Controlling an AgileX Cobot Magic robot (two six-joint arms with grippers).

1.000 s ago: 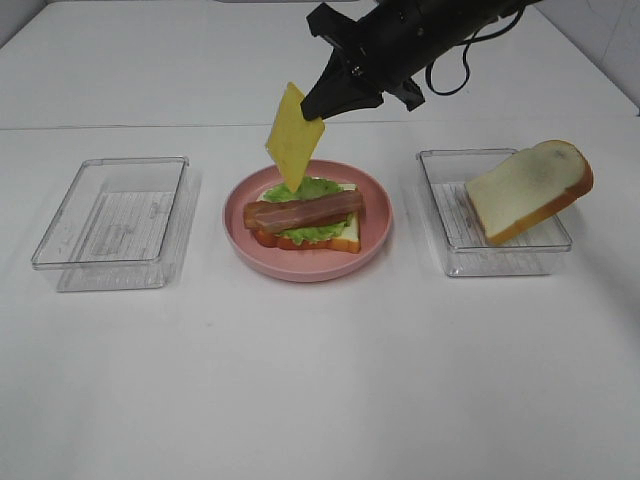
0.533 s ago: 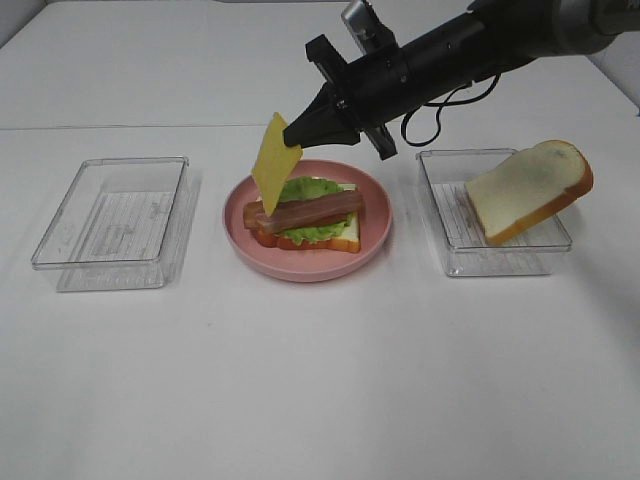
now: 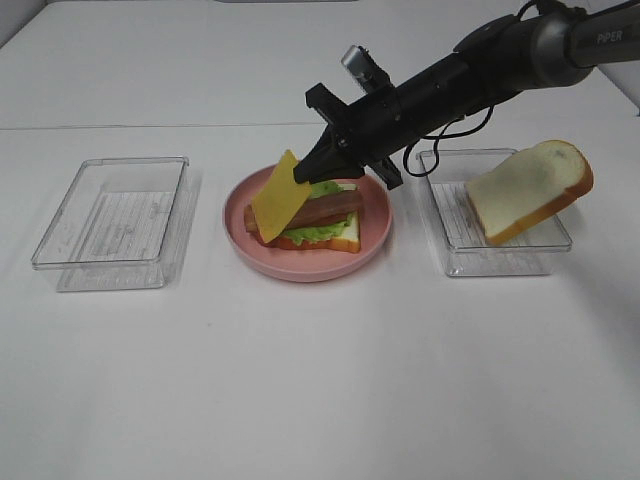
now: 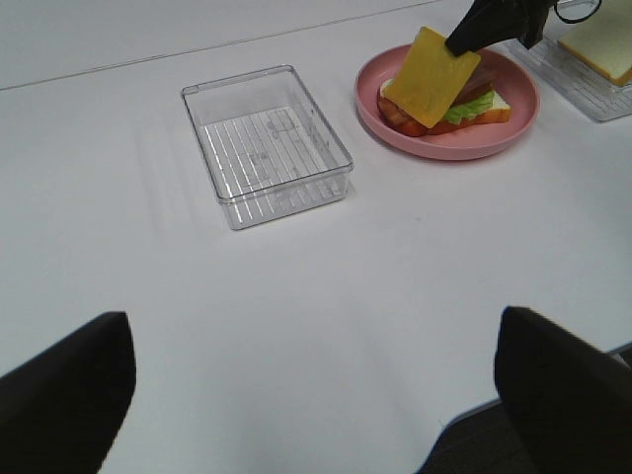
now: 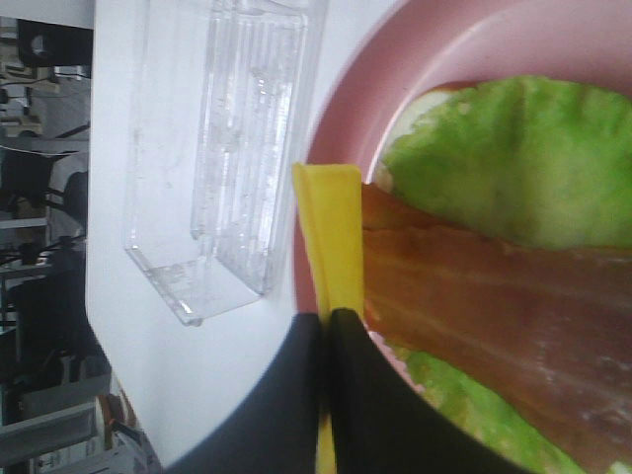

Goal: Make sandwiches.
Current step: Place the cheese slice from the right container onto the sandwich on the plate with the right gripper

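On the pink plate (image 3: 300,268) lies an open sandwich: a bread slice, green lettuce (image 3: 318,232) and a bacon strip (image 3: 330,208). My right gripper (image 3: 312,168) is shut on the top edge of a yellow cheese slice (image 3: 278,197), which hangs tilted with its lower part against the left end of the bacon. The right wrist view shows the fingers (image 5: 355,395) pinching the cheese (image 5: 331,237) edge-on over bacon (image 5: 474,296) and lettuce (image 5: 513,158). A second bread slice (image 3: 530,188) leans in the right tray (image 3: 455,250). My left gripper (image 4: 316,415) stands open over bare table.
An empty clear tray (image 3: 112,222) sits left of the plate, also visible in the left wrist view as the tray (image 4: 267,143) beside the plate (image 4: 449,148). White table spreads across the front.
My right gripper has come down and to the left with the cheese. The slice went from hanging above the plate to resting against the sandwich's left end.
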